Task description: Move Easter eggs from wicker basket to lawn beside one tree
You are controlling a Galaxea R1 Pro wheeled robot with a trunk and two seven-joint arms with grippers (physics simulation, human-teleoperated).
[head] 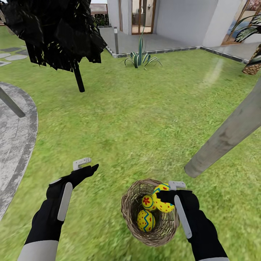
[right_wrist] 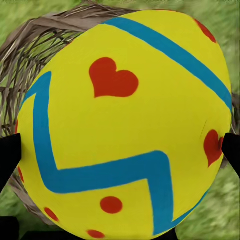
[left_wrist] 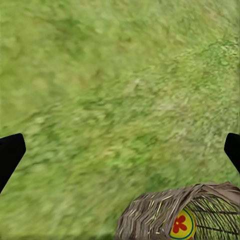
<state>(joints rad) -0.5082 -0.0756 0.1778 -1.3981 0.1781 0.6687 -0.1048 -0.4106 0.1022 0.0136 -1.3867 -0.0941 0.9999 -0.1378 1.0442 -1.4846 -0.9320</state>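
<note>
Lawn (head: 145,119) unlettered; right end effector (head: 167,197) grips egg (head: 162,200) over wicker basket (head: 127,212); left end effector (head: 87,165) open.

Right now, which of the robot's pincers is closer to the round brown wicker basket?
The right pincer: it grips a yellow egg over the round brown wicker basket. The left pincer hangs open over grass, off to the side.

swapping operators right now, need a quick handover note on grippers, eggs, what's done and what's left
Right gripper: shut on the heart-marked egg, at the rim of the wicker basket.
Left gripper: open, empty, over the lawn.
Flower-marked egg and zigzag egg lie in the basket.
Done: first egg gripped; none placed yet.
Left: set all three on the grass beside one tree; the pale trunk looks nearest.
</note>
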